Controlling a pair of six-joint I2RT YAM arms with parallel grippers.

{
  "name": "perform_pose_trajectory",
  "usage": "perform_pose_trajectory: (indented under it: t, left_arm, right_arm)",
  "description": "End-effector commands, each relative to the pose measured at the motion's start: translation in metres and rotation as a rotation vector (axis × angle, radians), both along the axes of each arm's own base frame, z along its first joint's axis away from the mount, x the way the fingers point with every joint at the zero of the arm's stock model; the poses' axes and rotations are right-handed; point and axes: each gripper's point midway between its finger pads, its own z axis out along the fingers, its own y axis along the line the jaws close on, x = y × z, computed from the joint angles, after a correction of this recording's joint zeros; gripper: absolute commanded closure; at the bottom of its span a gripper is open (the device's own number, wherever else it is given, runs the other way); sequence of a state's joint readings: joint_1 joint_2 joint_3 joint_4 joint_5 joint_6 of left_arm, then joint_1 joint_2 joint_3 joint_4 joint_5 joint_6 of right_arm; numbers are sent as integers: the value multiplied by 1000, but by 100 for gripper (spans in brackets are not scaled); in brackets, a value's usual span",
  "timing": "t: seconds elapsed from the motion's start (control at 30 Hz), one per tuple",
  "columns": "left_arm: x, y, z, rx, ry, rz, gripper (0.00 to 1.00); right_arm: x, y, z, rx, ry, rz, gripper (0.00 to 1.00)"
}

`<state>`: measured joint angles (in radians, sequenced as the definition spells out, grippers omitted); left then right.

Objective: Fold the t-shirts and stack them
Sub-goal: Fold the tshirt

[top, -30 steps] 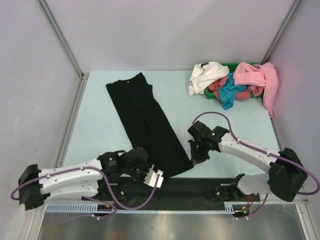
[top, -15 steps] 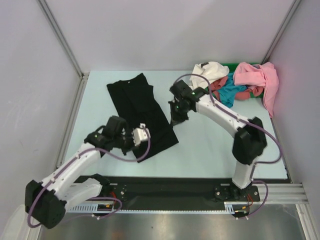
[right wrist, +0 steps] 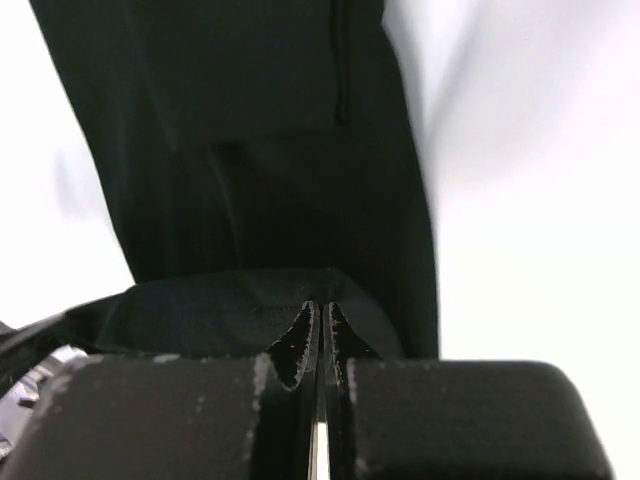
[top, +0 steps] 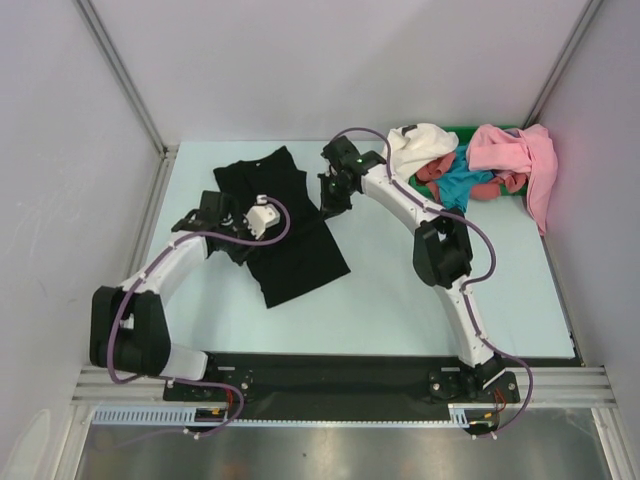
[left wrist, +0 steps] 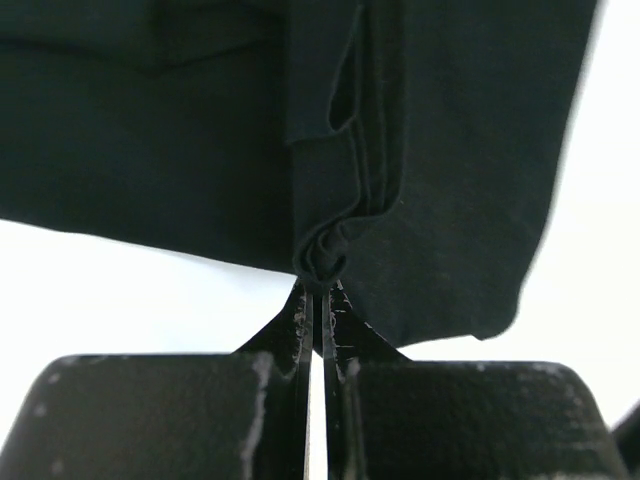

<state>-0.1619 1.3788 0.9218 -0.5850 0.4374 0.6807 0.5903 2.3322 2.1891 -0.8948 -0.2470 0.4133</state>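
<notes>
- The black t-shirt point(top: 290, 240) lies on the table point(top: 400, 300) in the upper-left middle of the top view. Its collar points to the upper left and its free end reaches toward the centre.
- The left gripper point(left wrist: 316, 295) has its jaws pressed together on a bunched corner of the black cloth. Several layers are gathered at the tips, so the grip looks meant to carry the whole folded edge and not one ply.
- The right gripper point(right wrist: 320, 315) has its jaws closed as well. They pinch a thin flap of the same shirt, which rises from the table to the tips in the lower middle of the right wrist view.
- In the top view the two grippers sit on opposite side edges of the shirt, at about the same level. I judge this keeps the hem straight while the cloth is laid over itself, a fold in half toward the collar.
- The white t-shirt point(top: 415, 148), pink t-shirt point(top: 510, 155), teal t-shirt point(top: 460, 188) and red t-shirt point(top: 432, 172) are heaped in the upper right, partly over a green bin point(top: 470, 130). They are well apart from the fold, so the working area stays free.
- None of the heaped shirts looks folded, so the task appears to be at an early stage.
</notes>
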Motion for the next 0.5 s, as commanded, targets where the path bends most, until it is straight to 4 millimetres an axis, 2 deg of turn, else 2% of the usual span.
perform_pose_trajectory:
  t: [0.0,0.13,0.23,0.37,0.47]
  left_arm:
    - [42,11,13,21,-99,58,100]
    - [70,18,5,30,-67,135,100]
    - [81,25,2,39,-55,169,100]
    - [87,31,-10,57,-31,189,100]
    - [87,30,-14,55,-7,198,100]
  right_arm:
    - [32,0,20,66,-78,-57,100]
    - [46,6,16,98,-103,-82,100]
    - [57,11,14,115,-123,-106,100]
    - [65,17,1,140,-104,-122,100]
    - [69,21,-1,161,-105,-128,98]
